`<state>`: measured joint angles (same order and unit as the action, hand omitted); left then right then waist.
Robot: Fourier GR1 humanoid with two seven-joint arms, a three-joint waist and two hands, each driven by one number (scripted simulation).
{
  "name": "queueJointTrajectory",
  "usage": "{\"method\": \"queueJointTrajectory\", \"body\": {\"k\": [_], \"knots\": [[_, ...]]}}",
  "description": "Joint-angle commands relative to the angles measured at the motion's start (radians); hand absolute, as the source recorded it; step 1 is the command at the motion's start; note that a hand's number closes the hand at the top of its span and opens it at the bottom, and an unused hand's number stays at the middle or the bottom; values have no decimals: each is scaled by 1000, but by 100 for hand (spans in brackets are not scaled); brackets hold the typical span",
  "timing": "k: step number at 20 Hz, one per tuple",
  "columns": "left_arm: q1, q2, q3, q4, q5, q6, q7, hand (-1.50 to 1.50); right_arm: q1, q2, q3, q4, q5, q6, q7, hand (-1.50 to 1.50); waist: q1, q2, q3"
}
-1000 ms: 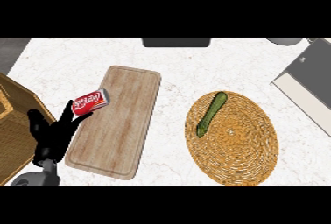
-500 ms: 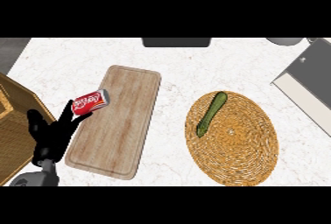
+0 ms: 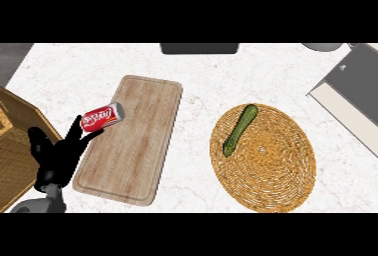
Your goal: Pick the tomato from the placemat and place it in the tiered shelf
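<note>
No tomato shows in the head view. A round woven placemat (image 3: 273, 170) lies at the right, and a long green vegetable (image 3: 240, 129) rests on its upper left part. At the far left edge stands a brown wooden structure with a woven face (image 3: 15, 130), possibly the tiered shelf. My left hand (image 3: 59, 157) is at the lower left, open with its fingers spread. Its fingertips point up at a red soda can (image 3: 102, 117) and one appears to touch it. The hand is far from the placemat. My right hand is out of view.
A long wooden cutting board (image 3: 140, 150) lies between my left hand and the placemat, with the can on its upper left edge. A grey slab (image 3: 351, 87) sits at the top right, a dark object (image 3: 199, 48) at the top edge.
</note>
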<state>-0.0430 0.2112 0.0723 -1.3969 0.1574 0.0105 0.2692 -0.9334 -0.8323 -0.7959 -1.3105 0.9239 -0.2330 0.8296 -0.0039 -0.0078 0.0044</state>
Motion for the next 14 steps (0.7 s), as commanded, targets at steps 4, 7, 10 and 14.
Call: {"method": "queueJointTrajectory", "body": {"k": [4,7,10,14], "knots": [[26,5,-4,-9,-7,2,53,0,89,-88,-129,-184,-20,23,120,-150,-12,2,-4],[40,26,36,22,14,-13,33,0,225,-62,-283,-330,-113,105,100,-150,-35,-2,-3],[5,-30,-21,30,-38,36,45,0,259,-62,-320,-459,-185,218,161,-150,-29,0,-4],[49,-13,2,13,-12,-13,2,0,351,-102,-450,-482,-291,308,149,-150,-16,2,-4]]}}
